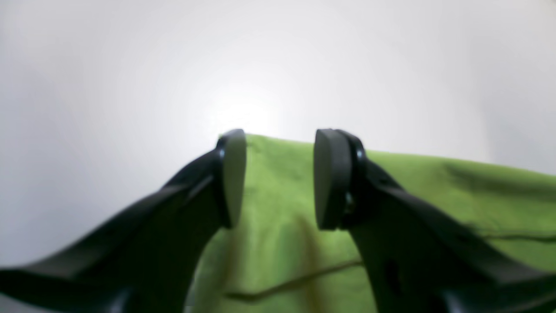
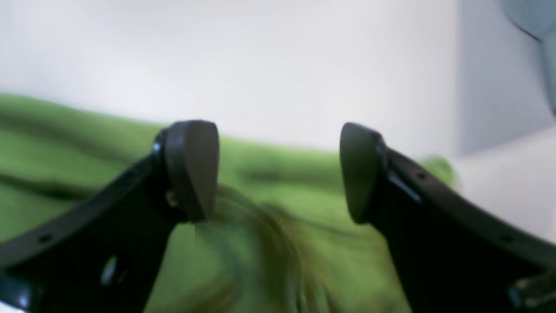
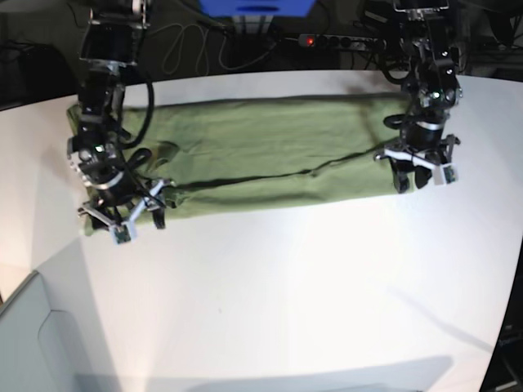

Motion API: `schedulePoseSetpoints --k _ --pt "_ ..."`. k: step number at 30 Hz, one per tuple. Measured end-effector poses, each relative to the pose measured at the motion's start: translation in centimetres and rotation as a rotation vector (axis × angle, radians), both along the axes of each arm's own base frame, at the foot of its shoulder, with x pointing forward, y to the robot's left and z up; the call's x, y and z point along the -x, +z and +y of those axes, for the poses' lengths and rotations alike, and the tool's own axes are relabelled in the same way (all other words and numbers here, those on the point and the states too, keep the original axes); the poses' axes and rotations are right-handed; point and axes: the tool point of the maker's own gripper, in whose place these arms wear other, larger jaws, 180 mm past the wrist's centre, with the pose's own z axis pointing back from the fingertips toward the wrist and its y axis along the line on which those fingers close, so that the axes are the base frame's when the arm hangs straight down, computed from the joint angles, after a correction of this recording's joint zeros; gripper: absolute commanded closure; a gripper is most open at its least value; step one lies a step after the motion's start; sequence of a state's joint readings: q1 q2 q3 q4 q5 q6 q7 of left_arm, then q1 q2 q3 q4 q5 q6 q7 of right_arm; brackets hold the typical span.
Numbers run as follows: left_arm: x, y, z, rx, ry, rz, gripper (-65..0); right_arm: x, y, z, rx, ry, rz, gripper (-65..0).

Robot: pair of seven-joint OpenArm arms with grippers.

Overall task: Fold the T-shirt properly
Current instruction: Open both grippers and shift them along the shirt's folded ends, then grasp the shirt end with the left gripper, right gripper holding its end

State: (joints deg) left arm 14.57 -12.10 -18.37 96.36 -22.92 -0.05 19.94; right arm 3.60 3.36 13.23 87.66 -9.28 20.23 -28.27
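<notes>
The T-shirt [image 3: 261,155] lies as a long folded band across the far half of the table [image 3: 286,286]. The left gripper [image 1: 280,178] and right gripper [image 2: 278,171] hover at its near corners, jaws spread and holding nothing. For the next fold, I'd pinch both corners evenly and move them together.

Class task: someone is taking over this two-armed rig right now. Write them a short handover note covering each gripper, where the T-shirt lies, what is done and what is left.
Left gripper: open, nothing between its jaws, over one end of the T-shirt.
Right gripper: open, empty, over the other end; fabric under it looks bunched, though that view is blurred.
T-shirt: lies on the white table as a long band stretching between the two arms.
Done: a lengthwise fold appears made; a folded edge runs along the band.
Left: probably smooth the bunched end, then fold the band crosswise into a compact shape.
</notes>
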Motion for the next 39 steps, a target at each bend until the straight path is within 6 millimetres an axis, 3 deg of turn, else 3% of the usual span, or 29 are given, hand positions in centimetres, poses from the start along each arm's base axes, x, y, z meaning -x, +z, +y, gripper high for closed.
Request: schedulePoseSetpoints --k 5,10,14,19,23,27,31,34,39 --pt "0.5 0.0 1.9 -0.010 0.047 0.011 -25.2 0.6 -2.7 0.1 -0.003 -0.010 0.098 -38.8" --pt "0.9 0.0 3.6 -0.013 0.091 0.050 -25.2 4.1 -5.0 2.3 0.006 0.049 0.172 -38.1" --pt "0.8 -0.1 3.5 -0.004 0.091 0.056 -25.2 6.2 -5.1 4.3 0.015 0.116 0.181 -38.1" --pt "0.3 0.3 3.4 -0.004 0.088 0.039 -25.2 7.7 -2.6 4.9 0.036 0.138 0.123 -38.1" --pt "0.4 0.1 3.3 0.001 0.089 0.045 -25.2 6.4 1.3 3.4 0.101 0.150 0.008 -38.1" --pt "0.4 0.1 3.2 0.002 0.089 0.045 -25.2 5.0 2.7 0.0 0.129 0.069 -0.028 -38.1" --pt "0.8 -0.1 3.3 0.001 0.092 0.054 -25.3 4.3 2.0 -3.5 0.142 -0.026 -0.005 -38.2" --pt "1.7 -0.6 3.2 0.001 0.088 0.075 -29.3 4.6 1.8 -4.3 0.143 -0.049 0.012 -38.2" --pt "2.4 -1.1 3.3 -0.004 0.091 0.093 -37.4 5.8 -0.5 -4.5 0.139 -0.061 0.108 -38.2"
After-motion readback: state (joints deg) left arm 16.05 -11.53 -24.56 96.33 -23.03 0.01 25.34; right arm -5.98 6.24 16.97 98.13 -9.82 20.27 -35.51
